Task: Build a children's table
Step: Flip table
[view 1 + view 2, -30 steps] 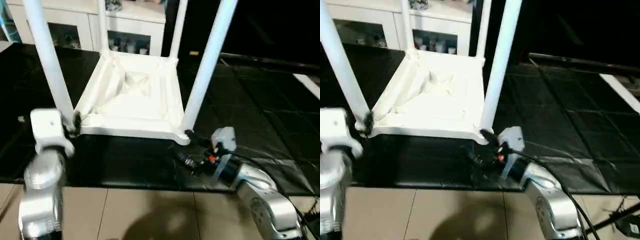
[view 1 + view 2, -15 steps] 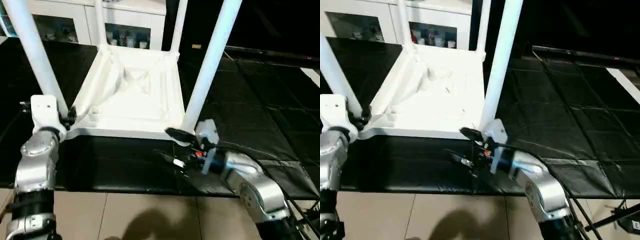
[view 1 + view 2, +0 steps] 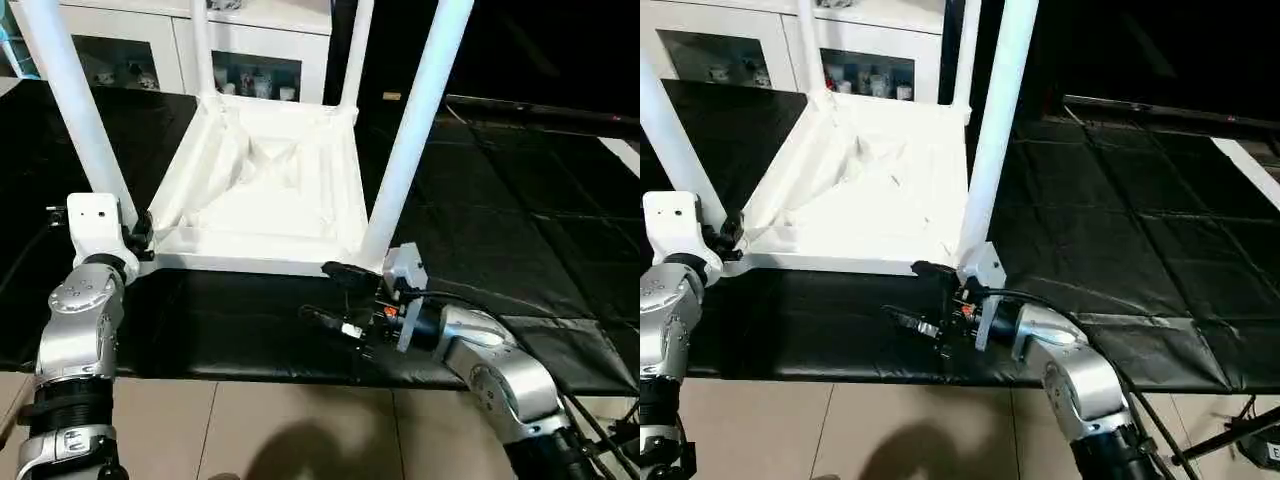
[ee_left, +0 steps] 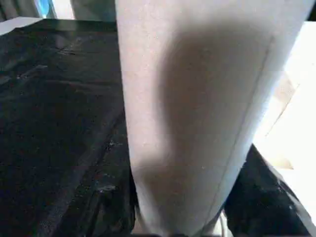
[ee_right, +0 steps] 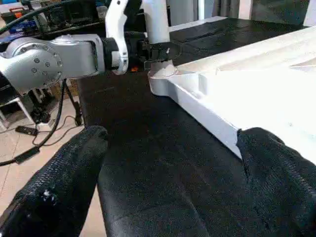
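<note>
The children's table [image 3: 260, 180] lies upside down on a black mat, ribbed underside up, with its white legs standing in the corner sockets. My left gripper [image 3: 135, 235] is at the base of the near-left leg [image 3: 75, 110], which rises close up in the left wrist view [image 4: 197, 108]. The right wrist view shows that gripper [image 5: 153, 49] against the same leg at its socket. My right gripper [image 3: 335, 297] hangs open and empty just in front of the table's near edge, beside the near-right leg [image 3: 415, 120]. Its fingers [image 5: 54, 182] spread wide over the mat.
The black mat [image 3: 500, 220] covers the platform, which ends at tiled floor [image 3: 250, 430] close to me. A white cabinet with glass doors [image 3: 250, 40] stands behind the table. A cable trails from my right wrist [image 3: 470, 300].
The head camera has shifted. My right gripper has moved left along the table's near edge, still open. My left gripper stays at the near-left leg's base.
</note>
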You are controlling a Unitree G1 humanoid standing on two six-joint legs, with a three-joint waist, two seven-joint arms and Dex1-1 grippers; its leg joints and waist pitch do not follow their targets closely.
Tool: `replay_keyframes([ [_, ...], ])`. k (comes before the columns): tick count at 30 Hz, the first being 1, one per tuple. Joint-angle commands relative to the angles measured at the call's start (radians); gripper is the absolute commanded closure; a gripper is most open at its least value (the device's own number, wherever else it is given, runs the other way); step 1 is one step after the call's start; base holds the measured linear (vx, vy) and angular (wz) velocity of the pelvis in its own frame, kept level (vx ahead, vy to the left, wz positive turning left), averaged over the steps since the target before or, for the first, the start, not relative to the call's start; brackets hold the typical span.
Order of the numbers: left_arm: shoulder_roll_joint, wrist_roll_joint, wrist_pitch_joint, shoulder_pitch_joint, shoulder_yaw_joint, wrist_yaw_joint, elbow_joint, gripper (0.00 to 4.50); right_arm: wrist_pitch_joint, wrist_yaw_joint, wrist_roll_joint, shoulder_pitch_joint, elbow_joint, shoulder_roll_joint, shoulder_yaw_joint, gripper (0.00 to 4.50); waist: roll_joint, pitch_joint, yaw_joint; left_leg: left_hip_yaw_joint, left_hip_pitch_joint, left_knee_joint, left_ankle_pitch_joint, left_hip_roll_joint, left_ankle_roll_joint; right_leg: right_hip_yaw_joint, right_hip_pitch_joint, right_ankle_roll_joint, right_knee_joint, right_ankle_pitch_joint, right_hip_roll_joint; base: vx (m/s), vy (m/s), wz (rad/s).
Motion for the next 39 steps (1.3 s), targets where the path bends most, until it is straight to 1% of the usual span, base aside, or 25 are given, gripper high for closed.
replay_keyframes([
  [1,-0.022,-0.039,0.012,0.000,0.000,-0.005,-0.002,2.48,-0.007,0.000,0.005,-0.017,0.004,-0.004,-0.001,0.00,0.027,-0.060,0.006,-0.010,0.012,-0.080,-0.133,0.044,0.005,0.052,0.043,-0.227,-0.058,0.044,-0.085,0.000,0.000,0.00],
  [5,-0.048,-0.078,0.042,-0.001,0.019,-0.010,-0.018,2.48,-0.006,-0.002,0.003,-0.018,0.009,-0.001,-0.003,0.00,0.027,-0.062,0.013,-0.008,0.012,-0.078,-0.112,0.044,0.010,0.053,0.044,-0.227,-0.055,0.068,-0.085,0.000,0.000,0.00],
  [8,-0.099,-0.135,0.089,-0.002,0.043,0.002,-0.052,2.48,-0.001,-0.039,-0.007,-0.025,0.027,0.010,-0.015,0.00,0.027,-0.062,0.016,-0.005,0.012,-0.077,-0.100,0.045,0.012,0.053,0.043,-0.231,-0.054,0.077,-0.086,0.000,0.000,0.00],
  [11,-0.129,-0.171,0.114,-0.004,0.062,0.015,-0.066,2.48,-0.002,-0.061,-0.018,-0.032,0.040,0.017,-0.020,0.00,0.023,-0.062,0.019,-0.002,0.009,-0.074,-0.088,0.041,0.016,0.054,0.044,-0.237,-0.053,0.074,-0.085,0.000,0.000,0.00],
  [12,-0.171,-0.226,0.148,-0.008,0.088,0.037,-0.087,2.48,0.006,-0.095,-0.026,-0.039,0.055,0.029,-0.030,0.00,0.020,-0.061,0.020,-0.001,0.009,-0.074,-0.085,0.041,0.023,0.055,0.044,-0.230,-0.055,0.064,-0.084,0.000,0.000,0.00],
  [13,-0.215,-0.276,0.179,-0.011,0.109,0.060,-0.111,2.48,0.017,-0.122,-0.025,-0.044,0.067,0.043,-0.040,0.00,0.023,-0.063,0.020,-0.001,0.009,-0.073,-0.077,0.042,0.019,0.056,0.045,-0.235,-0.051,0.070,-0.087,0.000,0.000,0.00],
  [14,-0.259,-0.326,0.210,-0.014,0.128,0.083,-0.136,2.48,0.029,-0.150,-0.023,-0.048,0.080,0.058,-0.051,0.00,0.021,-0.061,0.020,0.001,0.009,-0.072,-0.069,0.044,0.024,0.056,0.043,-0.247,-0.053,0.069,-0.087,0.000,0.000,0.00],
  [15,-0.259,-0.326,0.210,-0.014,0.128,0.083,-0.136,2.48,0.029,-0.150,-0.023,-0.048,0.080,0.058,-0.051,0.00,0.019,-0.061,0.021,0.003,0.008,-0.071,-0.067,0.042,0.030,0.055,0.042,-0.250,-0.054,0.066,-0.086,0.000,0.000,0.00],
  [16,-0.290,-0.354,0.224,-0.018,0.139,0.106,-0.149,2.47,0.031,-0.169,-0.030,-0.051,0.088,0.065,-0.054,0.00,0.011,-0.060,0.023,0.007,0.007,-0.069,-0.064,0.039,0.037,0.056,0.043,-0.251,-0.055,0.058,-0.086,0.000,0.000,0.00],
  [17,-0.319,-0.380,0.239,-0.022,0.147,0.123,-0.160,2.45,0.032,-0.177,-0.030,-0.052,0.093,0.070,-0.056,0.00,0.017,-0.058,0.029,0.011,0.006,-0.068,-0.069,0.037,0.045,0.057,0.041,-0.248,-0.060,0.019,-0.086,0.000,0.000,0.00],
  [18,-0.331,-0.392,0.245,-0.024,0.150,0.131,-0.165,2.45,0.033,-0.180,-0.030,-0.053,0.095,0.072,-0.057,0.00,0.014,-0.058,0.030,0.012,0.006,-0.068,-0.073,0.037,0.045,0.057,0.041,-0.242,-0.061,0.000,-0.086,0.000,0.000,0.00],
  [20,-0.365,-0.410,0.274,-0.029,0.159,0.146,-0.184,2.45,0.026,-0.201,-0.038,-0.060,0.109,0.082,-0.061,0.00,0.017,-0.056,0.031,0.011,0.005,-0.071,-0.088,0.040,0.039,0.057,0.038,-0.223,-0.065,-0.043,-0.085,0.000,0.000,0.00],
  [21,-0.390,-0.435,0.291,-0.036,0.179,0.163,-0.193,2.46,0.025,-0.212,-0.035,-0.067,0.119,0.089,-0.065,0.00,0.015,-0.057,0.032,0.012,0.007,-0.071,-0.093,0.041,0.035,0.057,0.037,-0.211,-0.066,-0.054,-0.084,0.000,0.000,0.00],
  [23,-0.400,-0.438,0.304,-0.041,0.180,0.168,-0.199,2.47,0.017,-0.223,-0.034,-0.077,0.133,0.097,-0.070,0.00,0.016,-0.056,0.032,0.011,0.008,-0.073,-0.101,0.041,0.030,0.056,0.035,-0.197,-0.070,-0.061,-0.082,0.000,0.000,0.00],
  [24,-0.392,-0.408,0.305,-0.036,0.152,0.150,-0.207,2.47,0.010,-0.234,-0.027,-0.088,0.147,0.110,-0.078,0.00,0.014,-0.056,0.030,0.010,0.009,-0.075,-0.108,0.042,0.028,0.056,0.033,-0.188,-0.071,-0.064,-0.081,0.000,0.000,0.00],
  [25,-0.387,-0.392,0.306,-0.034,0.139,0.142,-0.211,2.47,0.007,-0.243,-0.024,-0.094,0.155,0.118,-0.084,0.00,0.015,-0.056,0.029,0.009,0.009,-0.076,-0.108,0.043,0.027,0.056,0.033,-0.183,-0.070,-0.067,-0.081,0.000,0.000,0.00],
  [26,-0.390,-0.376,0.314,-0.033,0.124,0.141,-0.225,2.47,0.001,-0.282,-0.013,-0.120,0.188,0.152,-0.110,0.00,0.014,-0.057,0.028,0.010,0.011,-0.077,-0.109,0.044,0.022,0.057,0.032,-0.172,-0.070,-0.070,-0.082,0.000,0.000,0.00],
  [29,-0.395,-0.376,0.323,-0.034,0.115,0.155,-0.236,2.47,-0.007,-0.322,0.003,-0.157,0.240,0.192,-0.143,0.00,0.015,-0.058,0.027,0.009,0.010,-0.077,-0.084,0.044,0.016,0.056,0.034,-0.173,-0.065,-0.035,-0.082,0.000,0.000,0.00],
  [32,-0.394,-0.402,0.333,-0.034,0.105,0.177,-0.245,2.47,-0.031,-0.406,0.022,-0.220,0.346,0.239,-0.198,0.00,0.015,-0.061,0.025,0.012,0.010,-0.073,-0.058,0.040,0.012,0.056,0.035,-0.180,-0.060,0.008,-0.080,0.000,0.000,0.00],
  [33,-0.394,-0.403,0.334,-0.034,0.099,0.179,-0.247,2.47,-0.039,-0.445,0.036,-0.248,0.396,0.258,-0.228,0.00,0.017,-0.062,0.024,0.012,0.009,-0.074,-0.047,0.041,0.012,0.056,0.035,-0.184,-0.057,0.029,-0.081,0.000,0.000,0.00],
  [35,-0.394,-0.401,0.337,-0.032,0.093,0.180,-0.251,2.47,-0.052,-0.477,0.047,-0.273,0.439,0.275,-0.254,0.00,0.014,-0.064,0.024,0.015,0.011,-0.072,-0.050,0.039,0.012,0.056,0.035,-0.187,-0.056,0.038,-0.080,0.000,0.000,0.00],
  [36,-0.396,-0.398,0.340,-0.032,0.091,0.180,-0.256,2.47,-0.062,-0.501,0.067,-0.300,0.484,0.294,-0.288,0.00,0.016,-0.063,0.023,0.015,0.009,-0.073,-0.048,0.039,0.012,0.055,0.036,-0.188,-0.054,0.043,-0.079,0.000,0.000,0.00],
  [37,-0.397,-0.397,0.341,-0.032,0.090,0.180,-0.256,2.47,-0.065,-0.504,0.073,-0.307,0.493,0.298,-0.296,0.00,0.016,-0.064,0.021,0.015,0.010,-0.073,-0.048,0.039,0.011,0.055,0.036,-0.188,-0.054,0.043,-0.078,0.000,0.000,0.00],
  [38,-0.401,-0.388,0.342,-0.032,0.082,0.177,-0.260,2.47,-0.076,-0.507,0.113,-0.340,0.534,0.319,-0.336,0.00,0.015,-0.062,0.019,0.016,0.008,-0.073,-0.057,0.039,0.015,0.055,0.037,-0.187,-0.055,0.041,-0.079,0.000,0.000,0.00],
  [39,-0.401,-0.380,0.342,-0.031,0.075,0.173,-0.262,2.47,-0.084,-0.502,0.135,-0.359,0.553,0.331,-0.357,0.00,0.015,-0.063,0.016,0.015,0.009,-0.074,-0.068,0.040,0.018,0.055,0.037,-0.186,-0.056,0.031,-0.081,0.000,0.000,0.00],
])
